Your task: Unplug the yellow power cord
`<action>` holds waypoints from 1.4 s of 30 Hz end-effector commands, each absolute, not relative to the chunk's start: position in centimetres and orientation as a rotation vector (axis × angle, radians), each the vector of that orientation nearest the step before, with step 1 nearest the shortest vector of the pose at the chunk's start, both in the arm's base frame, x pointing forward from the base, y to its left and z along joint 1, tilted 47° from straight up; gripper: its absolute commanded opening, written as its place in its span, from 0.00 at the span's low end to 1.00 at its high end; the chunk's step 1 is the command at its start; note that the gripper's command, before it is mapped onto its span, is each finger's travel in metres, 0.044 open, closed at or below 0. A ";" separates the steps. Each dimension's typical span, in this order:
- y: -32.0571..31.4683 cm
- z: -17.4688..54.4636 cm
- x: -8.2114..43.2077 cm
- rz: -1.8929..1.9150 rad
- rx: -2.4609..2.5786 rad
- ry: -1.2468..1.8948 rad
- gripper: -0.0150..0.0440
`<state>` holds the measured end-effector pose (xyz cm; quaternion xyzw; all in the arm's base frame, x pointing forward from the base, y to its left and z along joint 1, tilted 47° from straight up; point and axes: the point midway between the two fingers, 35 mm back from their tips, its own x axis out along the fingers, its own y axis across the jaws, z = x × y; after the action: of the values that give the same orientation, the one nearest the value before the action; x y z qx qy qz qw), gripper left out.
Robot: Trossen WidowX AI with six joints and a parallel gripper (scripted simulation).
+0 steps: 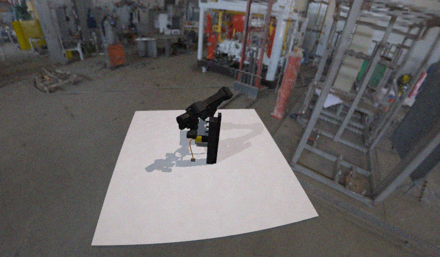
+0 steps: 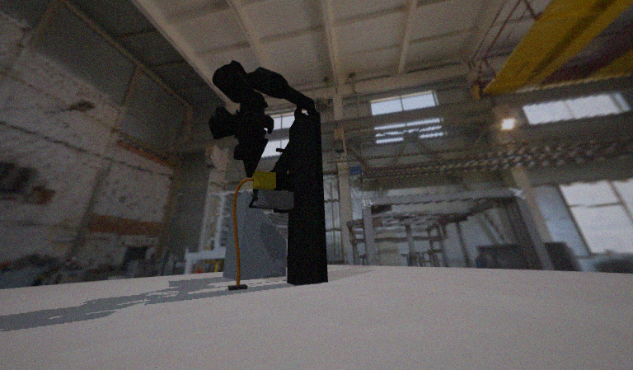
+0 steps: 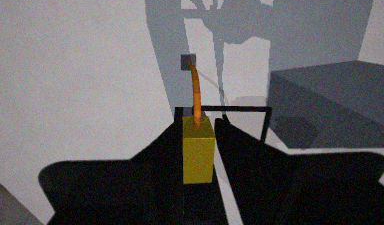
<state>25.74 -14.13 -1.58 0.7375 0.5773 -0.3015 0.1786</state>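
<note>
The tall black power strip (image 1: pixel 212 147) (image 2: pixel 307 226) stands upright. The yellow plug (image 1: pixel 198 138) (image 2: pixel 264 180) (image 3: pixel 198 160) is on its left side in the top and exterior views. Dark parts lie between the plug and the strip, and whether the plug is still seated cannot be told. The orange-yellow cord (image 1: pixel 191 149) (image 2: pixel 236 235) (image 3: pixel 196 87) runs from the plug's outer end down to a small dark block (image 1: pixel 192 159) (image 2: pixel 237 287) (image 3: pixel 188 62) on the table. My gripper (image 3: pixel 198 124) is shut on the plug, one finger on each side. In the exterior view it reaches down from above.
A grey box (image 2: pixel 273 199) sits just below the plug. A thin black bracket (image 3: pixel 235 108) shows beyond the fingertips in the wrist view. A large grey angled block (image 2: pixel 250 249) stands behind the cord. The white table top (image 1: pixel 201 202) lies under everything.
</note>
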 end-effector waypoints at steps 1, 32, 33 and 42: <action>-16.9 -3.2 24.7 -0.905 2.059 1.587 0.25; -15.2 -0.9 25.5 -0.902 2.063 1.590 0.53; -15.0 -0.8 25.5 -0.902 2.063 1.590 0.53; -14.0 0.2 25.7 -0.902 2.064 1.591 0.53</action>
<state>25.80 -14.74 -0.27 0.7333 0.5661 -0.3212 0.1965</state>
